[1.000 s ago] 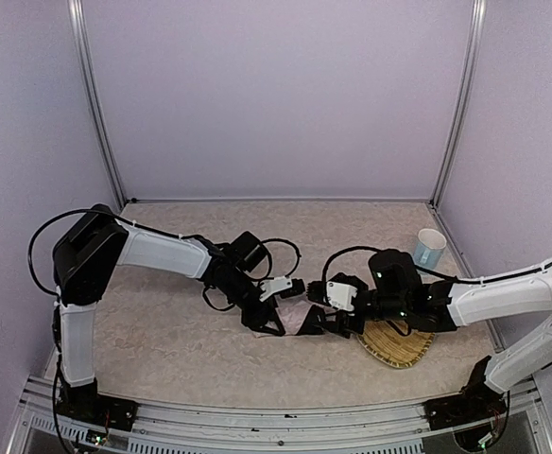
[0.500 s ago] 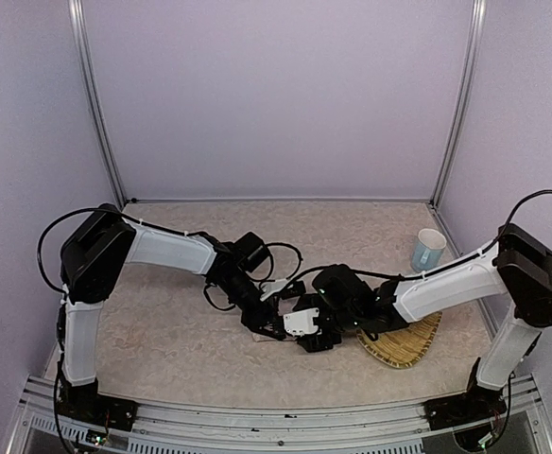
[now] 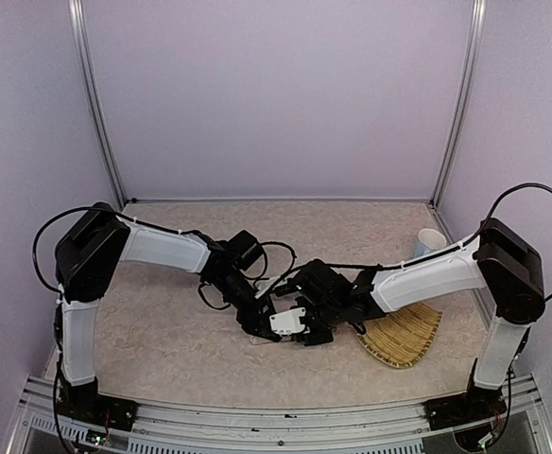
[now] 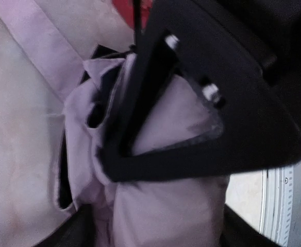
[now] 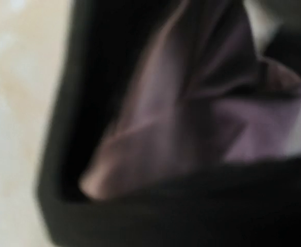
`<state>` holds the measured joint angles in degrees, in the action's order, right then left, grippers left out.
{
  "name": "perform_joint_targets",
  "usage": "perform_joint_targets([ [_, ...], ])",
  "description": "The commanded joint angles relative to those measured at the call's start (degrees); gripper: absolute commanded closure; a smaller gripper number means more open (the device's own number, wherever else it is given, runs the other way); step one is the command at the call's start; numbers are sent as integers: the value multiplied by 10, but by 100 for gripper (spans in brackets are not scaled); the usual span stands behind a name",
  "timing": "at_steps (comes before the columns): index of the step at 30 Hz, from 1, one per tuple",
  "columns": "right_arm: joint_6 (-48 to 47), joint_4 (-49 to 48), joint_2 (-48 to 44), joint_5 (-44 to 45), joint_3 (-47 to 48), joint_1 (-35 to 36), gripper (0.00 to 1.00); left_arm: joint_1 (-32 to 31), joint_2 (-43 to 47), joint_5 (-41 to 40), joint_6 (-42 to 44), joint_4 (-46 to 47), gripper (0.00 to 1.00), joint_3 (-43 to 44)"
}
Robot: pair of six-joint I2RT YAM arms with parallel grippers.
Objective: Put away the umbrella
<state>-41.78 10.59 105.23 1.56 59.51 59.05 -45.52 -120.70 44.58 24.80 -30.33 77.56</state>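
The umbrella [image 4: 161,206] is a crumpled pale pink bundle with black lining showing in its folds. It lies on the table at front centre, almost wholly hidden under both grippers in the top view. My left gripper [image 3: 260,320] reaches it from the left, and its dark fingers [image 4: 81,234] stand wide apart on either side of the bundle. My right gripper [image 3: 295,328] comes in from the right. One black triangular finger [image 4: 191,159] of it presses across the fabric. The blurred right wrist view shows pink umbrella fabric [image 5: 155,128] pinched in dark jaws.
A woven straw tray [image 3: 404,336] lies at the front right, just right of the grippers. A pale blue cup [image 3: 427,241] stands at the back right, partly behind the right arm. Black cables [image 3: 281,251] loop behind the left wrist. Walls close in three sides.
My right arm swung left from over the tray to the umbrella, and its jaws closed on the fabric. My left gripper's jaws spread wide and stayed in place.
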Motion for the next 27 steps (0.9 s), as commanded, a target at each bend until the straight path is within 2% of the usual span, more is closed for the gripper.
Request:
perform_joint_targets([
  [1,20,38,22,-28,-12,1,86,15,39,-73,-35,32,1,-75],
  [8,42,61,18,-66,-15,2,90,38,209,-132,-93,228,1,-202],
  [12,49,72,17,-79,-17,1,93,30,353,-270,-120,364,1,-312],
  [15,58,79,13,-101,-15,-2,94,23,478,-332,-133,510,1,-407],
  [17,67,93,13,-141,-5,-10,94,22,558,-346,-159,672,1,-483],
  [20,84,134,29,-188,20,-27,94,23,618,-421,-269,875,1,-590],
  [22,95,169,43,-233,39,-42,94,25,633,-409,-290,953,1,-636],
  [24,105,200,61,-281,54,-54,93,21,637,-323,-230,958,1,-654],
  [26,114,229,79,-318,69,-64,93,-18,638,-347,-159,884,8,-644],
  [27,118,251,90,-336,78,-69,93,-60,633,-378,-88,824,9,-634],
])
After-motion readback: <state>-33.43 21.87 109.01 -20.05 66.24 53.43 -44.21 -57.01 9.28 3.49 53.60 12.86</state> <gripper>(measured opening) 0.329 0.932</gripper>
